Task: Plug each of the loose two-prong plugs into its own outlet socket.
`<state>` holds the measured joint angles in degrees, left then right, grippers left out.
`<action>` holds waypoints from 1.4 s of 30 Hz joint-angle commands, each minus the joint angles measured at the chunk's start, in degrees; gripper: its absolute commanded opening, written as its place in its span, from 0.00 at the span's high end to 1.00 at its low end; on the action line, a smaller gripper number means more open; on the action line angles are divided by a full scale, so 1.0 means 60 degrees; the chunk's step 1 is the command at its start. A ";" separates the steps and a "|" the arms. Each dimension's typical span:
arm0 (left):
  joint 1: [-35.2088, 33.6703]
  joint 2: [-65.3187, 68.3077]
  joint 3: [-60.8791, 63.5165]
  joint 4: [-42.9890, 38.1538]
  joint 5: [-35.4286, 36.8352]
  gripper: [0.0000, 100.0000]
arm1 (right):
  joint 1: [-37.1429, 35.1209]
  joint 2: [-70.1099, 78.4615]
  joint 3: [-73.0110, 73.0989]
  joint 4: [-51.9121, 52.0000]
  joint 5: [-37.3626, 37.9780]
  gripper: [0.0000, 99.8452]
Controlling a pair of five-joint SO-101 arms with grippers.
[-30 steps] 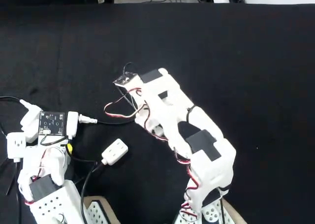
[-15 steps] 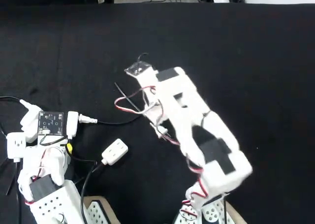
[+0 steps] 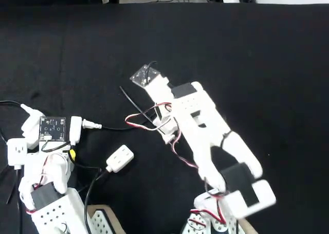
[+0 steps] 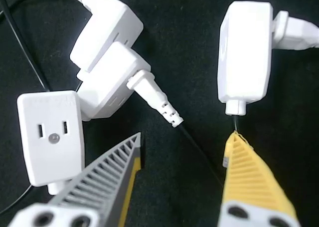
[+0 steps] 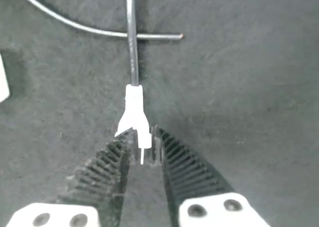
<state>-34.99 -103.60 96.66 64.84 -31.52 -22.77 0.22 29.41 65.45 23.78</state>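
Observation:
In the right wrist view my right gripper (image 5: 144, 148) is shut on a small white two-prong plug (image 5: 133, 112), whose prongs show between the fingers. Its black cord (image 5: 131, 42) runs away over the black table. In the high view the right arm (image 3: 190, 115) stretches toward the table's middle. My left gripper (image 4: 182, 144) hangs open above a white outlet socket (image 4: 50, 134), two joined white plug bodies (image 4: 107, 62) and another white block (image 4: 245, 52). In the high view the left arm (image 3: 49, 167) stands at the near left, and a loose white socket (image 3: 121, 158) lies to its right.
Black cords (image 3: 110, 127) cross the table between the two arms. A thin cord (image 3: 132, 104) trails under the right arm. Another white socket (image 3: 15, 151) lies at the left edge. The table's far half (image 3: 231, 49) is bare black cloth.
The right arm has swung farther away and to the right. The black cord beneath it now shows stretched out. The left arm has stayed still.

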 commanded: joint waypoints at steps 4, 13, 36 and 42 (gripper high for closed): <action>0.0022 -0.0088 0.0125 0.0088 0.0073 0.73 | -0.0029 0.1707 -0.1429 0.0366 0.0103 0.95; 0.0022 -0.0088 0.0125 0.0088 0.0073 0.73 | -0.0044 0.2088 -0.1663 0.0601 0.0044 0.92; 0.0022 -0.0088 0.0125 0.0088 0.0073 0.73 | -0.1187 0.2835 -0.1634 0.0894 -0.0366 0.85; 0.0022 -0.0088 0.0125 0.0088 0.0073 0.73 | -0.0689 0.2718 -0.2161 0.1392 -0.0293 0.93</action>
<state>-34.99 -103.60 96.66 64.84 -31.52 -27.96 17.71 17.98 71.60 22.11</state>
